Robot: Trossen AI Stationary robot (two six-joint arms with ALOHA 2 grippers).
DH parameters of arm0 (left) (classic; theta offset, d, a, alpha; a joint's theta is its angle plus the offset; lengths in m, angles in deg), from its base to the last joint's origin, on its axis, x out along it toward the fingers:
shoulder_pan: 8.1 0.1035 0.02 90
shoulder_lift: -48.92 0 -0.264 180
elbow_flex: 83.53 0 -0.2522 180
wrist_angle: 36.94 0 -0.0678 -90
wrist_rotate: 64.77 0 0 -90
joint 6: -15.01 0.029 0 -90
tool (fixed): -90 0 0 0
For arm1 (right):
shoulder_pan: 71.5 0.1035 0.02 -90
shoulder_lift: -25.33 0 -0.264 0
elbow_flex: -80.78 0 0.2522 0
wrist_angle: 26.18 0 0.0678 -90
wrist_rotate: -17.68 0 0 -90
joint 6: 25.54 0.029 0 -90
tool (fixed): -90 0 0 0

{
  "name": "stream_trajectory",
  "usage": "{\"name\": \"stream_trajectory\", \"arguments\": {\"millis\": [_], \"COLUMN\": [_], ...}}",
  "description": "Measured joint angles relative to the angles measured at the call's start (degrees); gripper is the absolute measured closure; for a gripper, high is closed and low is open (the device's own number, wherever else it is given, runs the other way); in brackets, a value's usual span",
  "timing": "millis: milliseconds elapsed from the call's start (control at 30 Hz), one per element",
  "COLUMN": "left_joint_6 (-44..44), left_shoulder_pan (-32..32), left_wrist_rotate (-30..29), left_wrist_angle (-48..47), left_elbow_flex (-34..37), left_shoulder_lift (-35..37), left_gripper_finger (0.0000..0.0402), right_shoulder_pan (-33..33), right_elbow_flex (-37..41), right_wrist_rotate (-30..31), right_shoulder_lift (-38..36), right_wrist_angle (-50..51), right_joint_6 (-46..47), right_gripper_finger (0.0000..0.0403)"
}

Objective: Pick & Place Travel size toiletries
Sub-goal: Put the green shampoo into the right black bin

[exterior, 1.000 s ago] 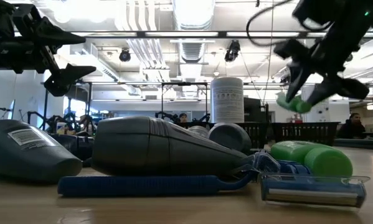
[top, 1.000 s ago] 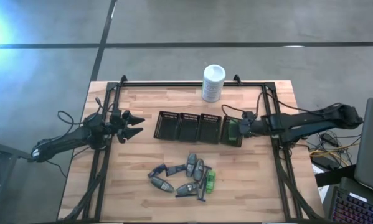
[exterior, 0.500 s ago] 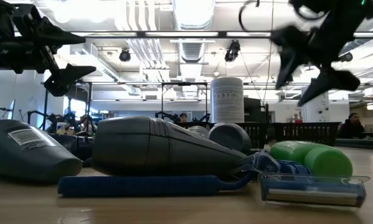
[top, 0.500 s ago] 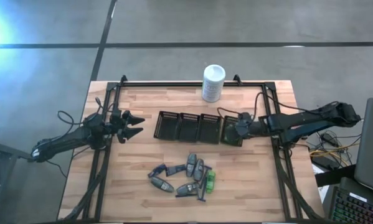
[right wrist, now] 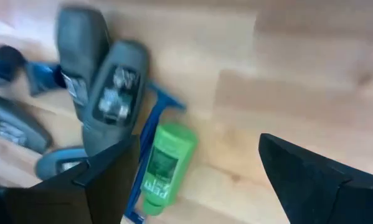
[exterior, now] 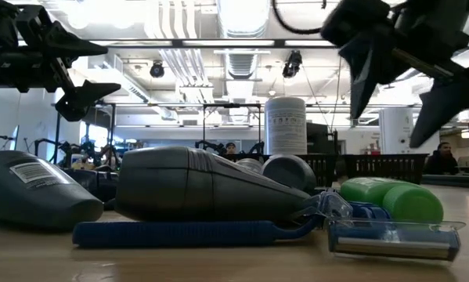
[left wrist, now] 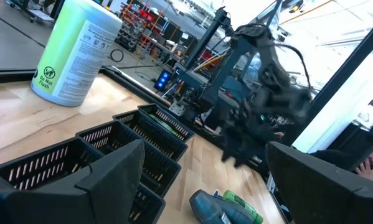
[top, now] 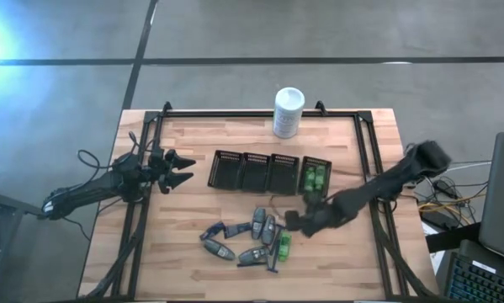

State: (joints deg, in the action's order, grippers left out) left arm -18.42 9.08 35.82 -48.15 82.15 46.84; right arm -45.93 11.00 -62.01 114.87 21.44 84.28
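Note:
The toiletries lie in a pile (top: 250,237) on the near middle of the table: grey-silver tubes (right wrist: 114,93), a blue-handled razor (exterior: 195,233) and one green bottle (right wrist: 164,165), which lies on its side at the pile's right edge. More green bottles (top: 313,178) lie in the rightmost compartment of the black mesh tray (top: 243,171). My right gripper (top: 294,222) hangs open just right of the pile, above the green bottle, and holds nothing. My left gripper (top: 188,169) waits open, left of the tray.
A large white canister (top: 288,112) stands at the far edge behind the tray. The tray's three left compartments (left wrist: 105,155) look dark. Black frame rails (top: 376,210) run along the table's sides. Bare wood lies right of the pile and near the front edge.
My right gripper held a green bottle over the tray's rightmost compartment, opened and let it go there. It then swung toward the near edge and leftward, down to the right side of the pile. The left arm kept still.

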Motion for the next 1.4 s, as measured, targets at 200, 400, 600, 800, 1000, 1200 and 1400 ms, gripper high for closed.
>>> {"name": "stream_trajectory", "arguments": {"millis": [200,400,600,800,1000,1200,1400], "left_joint_6": [0.0,0.0,0.0,0.0,0.0,0.0,0.0], "left_shoulder_pan": [0.0,0.0,0.0,0.0,0.0,0.0,0.0], "left_wrist_rotate": [0.0,0.0,0.0,0.0,0.0,0.0,0.0], "left_wrist_angle": [0.0,0.0,0.0,0.0,0.0,0.0,0.0], "left_elbow_flex": [0.0,0.0,0.0,0.0,0.0,0.0,0.0], "left_shoulder_lift": [0.0,0.0,0.0,0.0,0.0,0.0,0.0], "left_gripper_finger": [0.0060,0.0060,0.0060,0.0060,0.0060,0.0060,0.0060], "right_shoulder_pan": [0.4,0.4,0.4,0.3,0.7,1.7,4.1], "right_elbow_flex": [-9.6,-16.7,-19.6,-18.1,-18.2,-20.2,-19.7], "right_wrist_rotate": [-6.2,-10.7,-11.9,-13.8,-17.4,-17.2,-16.5], "right_shoulder_lift": [12.4,20.0,21.6,21.6,21.5,21.5,21.6], "right_wrist_angle": [0.3,6.2,9.6,11.4,10.7,10.3,10.0], "right_joint_6": [3.1,5.3,6.4,9.5,12.5,13.8,15.2], "right_gripper_finger": [0.0082,0.0108,0.0135,0.0149,0.0136,0.0101,0.0072]}}
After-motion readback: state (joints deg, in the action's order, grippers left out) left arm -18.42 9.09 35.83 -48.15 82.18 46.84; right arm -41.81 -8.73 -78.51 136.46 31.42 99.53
